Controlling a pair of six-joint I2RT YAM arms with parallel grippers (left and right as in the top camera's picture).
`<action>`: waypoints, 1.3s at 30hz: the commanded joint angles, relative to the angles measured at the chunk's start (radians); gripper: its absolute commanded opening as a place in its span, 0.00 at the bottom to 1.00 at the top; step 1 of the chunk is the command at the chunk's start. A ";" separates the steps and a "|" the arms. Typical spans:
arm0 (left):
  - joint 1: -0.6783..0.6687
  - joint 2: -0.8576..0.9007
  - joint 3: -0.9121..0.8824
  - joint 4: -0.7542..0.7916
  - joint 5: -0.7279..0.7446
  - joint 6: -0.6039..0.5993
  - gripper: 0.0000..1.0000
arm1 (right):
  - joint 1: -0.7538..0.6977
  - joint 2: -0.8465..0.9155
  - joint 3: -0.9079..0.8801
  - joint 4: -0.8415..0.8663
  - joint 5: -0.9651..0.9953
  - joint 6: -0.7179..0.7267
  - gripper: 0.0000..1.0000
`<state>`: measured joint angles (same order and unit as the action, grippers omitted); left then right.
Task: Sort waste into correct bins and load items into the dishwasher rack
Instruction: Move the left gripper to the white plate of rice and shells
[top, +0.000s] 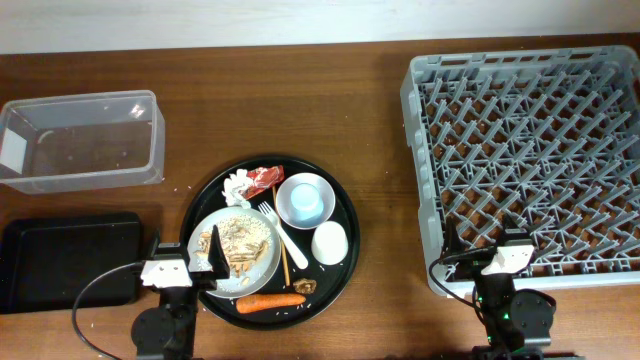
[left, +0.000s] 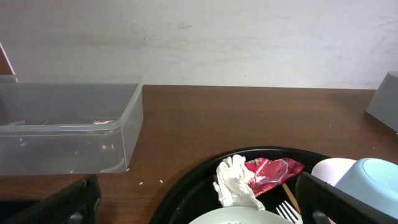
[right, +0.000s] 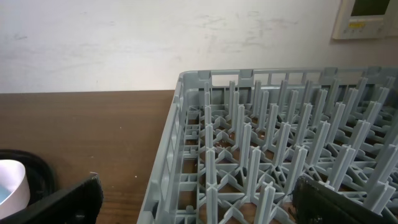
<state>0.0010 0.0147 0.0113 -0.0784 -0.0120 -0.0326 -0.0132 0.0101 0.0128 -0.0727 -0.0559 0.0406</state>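
A round black tray (top: 345, 215) holds a white plate (top: 262, 268) with beige rice crumbs (top: 240, 238), an orange carrot (top: 270, 302), brown scraps (top: 305, 286), a white tissue (top: 237, 187), a red wrapper (top: 266, 178), a light blue cup (top: 304, 204) that seems to sit in a white bowl, a white cup (top: 329, 242), a white fork (top: 285, 235) and chopsticks (top: 283, 258). My left gripper (top: 187, 257) is open and raised at the plate's left edge. In the left wrist view it (left: 199, 208) frames the tissue (left: 235, 180) and wrapper (left: 273, 169). My right gripper (top: 483, 242) (right: 199, 205) is open over the grey rack's (top: 530, 150) front left corner.
The clear tub (top: 80, 140) stands at the back left, and the black bin (top: 60, 262) lies in front of it at the table's front edge. In the right wrist view, the rack's pegs (right: 261, 143) rise between the fingers.
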 joint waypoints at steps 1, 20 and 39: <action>-0.003 -0.003 -0.002 -0.005 -0.010 0.019 0.99 | 0.006 -0.006 -0.007 -0.003 0.008 -0.007 0.99; -0.003 -0.003 -0.002 -0.005 -0.010 0.019 0.99 | 0.006 -0.005 -0.007 -0.003 0.008 -0.007 0.99; -0.003 -0.003 -0.001 0.233 0.506 -0.124 0.99 | 0.006 -0.005 -0.007 -0.003 0.008 -0.007 0.99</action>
<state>0.0010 0.0158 0.0097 0.1196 0.3672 -0.1364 -0.0132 0.0101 0.0128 -0.0727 -0.0559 0.0410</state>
